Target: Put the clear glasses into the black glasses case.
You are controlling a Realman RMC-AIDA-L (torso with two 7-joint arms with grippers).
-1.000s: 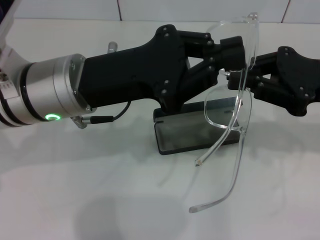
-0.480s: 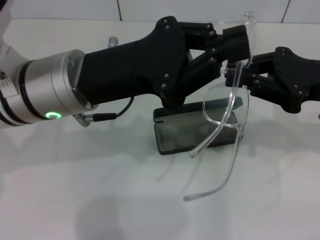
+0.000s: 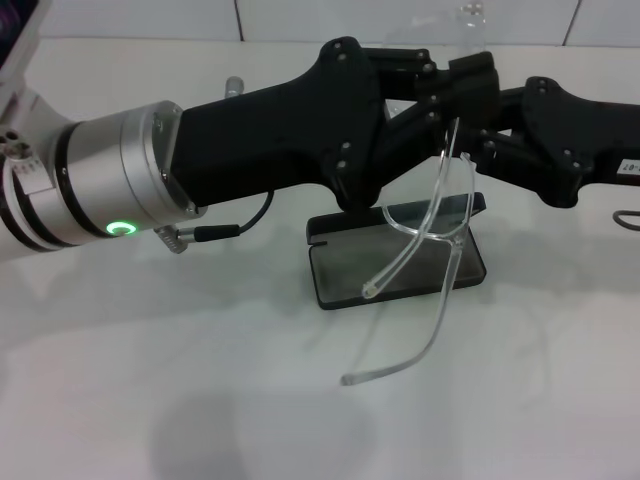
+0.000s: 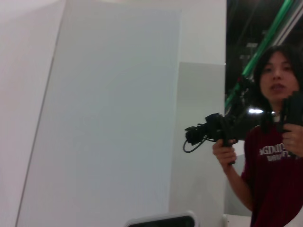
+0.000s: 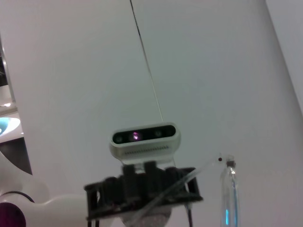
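Observation:
The clear glasses [image 3: 398, 263] hang in the air above the table, front part up and both long arms dangling down. One arm tip hovers over the black glasses case [image 3: 345, 272], which lies open and flat on the table with its grey lining showing. My left gripper [image 3: 462, 85] reaches in from the left and is shut on the upper part of the glasses. My right gripper [image 3: 482, 140] comes in from the right and meets the glasses just beside the left one. A piece of the glasses [image 5: 226, 189] shows close by in the right wrist view.
The case rests on a white table [image 3: 200, 400] with a tiled wall behind it. A cable [image 3: 215, 234] hangs from my left wrist. The right wrist view shows my left wrist camera [image 5: 144, 137]. A person [image 4: 277, 156] stands off to the side in the left wrist view.
The glasses have tipped so their front went up and the arms swung left, lower over the case. My right gripper moved left, closer to the left gripper.

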